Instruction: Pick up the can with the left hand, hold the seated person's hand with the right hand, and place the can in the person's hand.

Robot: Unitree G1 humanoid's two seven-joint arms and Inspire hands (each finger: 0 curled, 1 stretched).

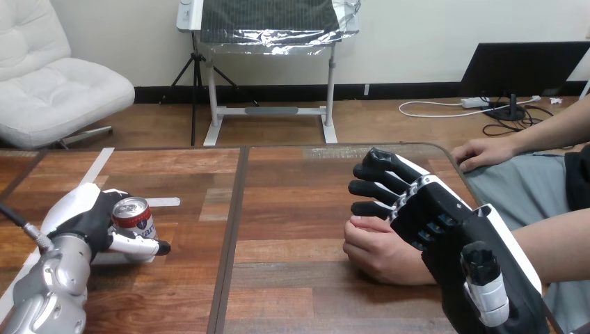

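A red and silver can (133,215) stands upright at the table's left. My left hand (87,217) wraps it from the left, with the thumb (142,245) curled across its lower front. At the right, the person's hand (379,249) rests on the table as a loose fist. My right hand (445,226) lies over its back and wrist. Its fingers (379,186) reach out leftward above the fist, fairly straight and not curled round it. I cannot tell whether the two are touching.
The person's other hand (485,152) lies flat at the table's far right corner. A dark seam (236,223) runs down the wooden table between the two hands. White tape strips (161,202) lie near the can.
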